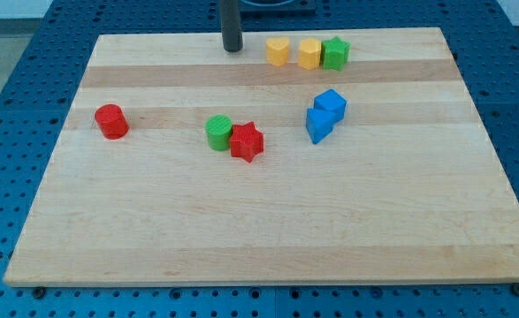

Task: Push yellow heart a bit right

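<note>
The yellow heart (278, 51) lies near the view's top edge of the wooden board (153, 238), a little right of centre. My tip (232, 49) stands on the board to the heart's left, a short gap apart from it. To the heart's right lies a second yellow block (309, 53), with a green star (335, 54) touching its right side.
Two blue blocks (324, 116) sit together right of centre. A green cylinder (219, 132) touches a red star (248, 141) in the middle. A red cylinder (111, 121) lies at the view's left. A blue perforated table surrounds the board.
</note>
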### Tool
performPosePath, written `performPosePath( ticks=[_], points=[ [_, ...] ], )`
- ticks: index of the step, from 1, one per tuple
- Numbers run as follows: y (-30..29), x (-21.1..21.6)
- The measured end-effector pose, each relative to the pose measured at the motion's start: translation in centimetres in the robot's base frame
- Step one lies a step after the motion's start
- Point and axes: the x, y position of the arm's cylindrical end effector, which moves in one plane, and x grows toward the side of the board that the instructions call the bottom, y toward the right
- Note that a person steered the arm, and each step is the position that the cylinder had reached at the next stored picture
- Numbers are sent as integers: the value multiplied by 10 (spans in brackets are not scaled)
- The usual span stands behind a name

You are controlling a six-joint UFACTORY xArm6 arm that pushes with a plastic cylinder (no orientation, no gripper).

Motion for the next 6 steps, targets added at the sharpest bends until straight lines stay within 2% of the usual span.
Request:
performPosePath(
  ticks=[4,6],
  points=[
    [47,3],
    [41,5]
  ],
)
